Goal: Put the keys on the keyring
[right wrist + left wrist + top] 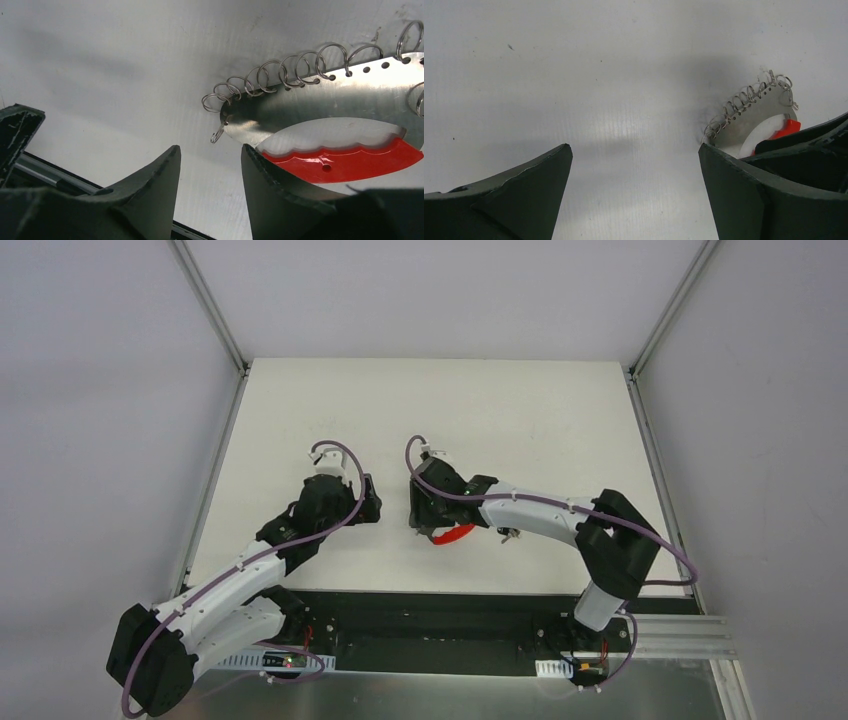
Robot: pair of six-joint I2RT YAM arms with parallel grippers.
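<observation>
The keyring is a silvery curved plate with several thin wire loops along its edge and a red crescent grip. It lies flat on the white table. My right gripper is half open and empty, its right finger right beside the plate's left tip. My left gripper is wide open and empty over bare table, with the keyring beyond its right finger. In the top view the red grip pokes out under the right gripper. A tiny dark key lies by the right forearm.
The white table is walled by grey panels on the left, right and back. A black strip holding the arm bases runs along the near edge. The left gripper sits a little left of the right one.
</observation>
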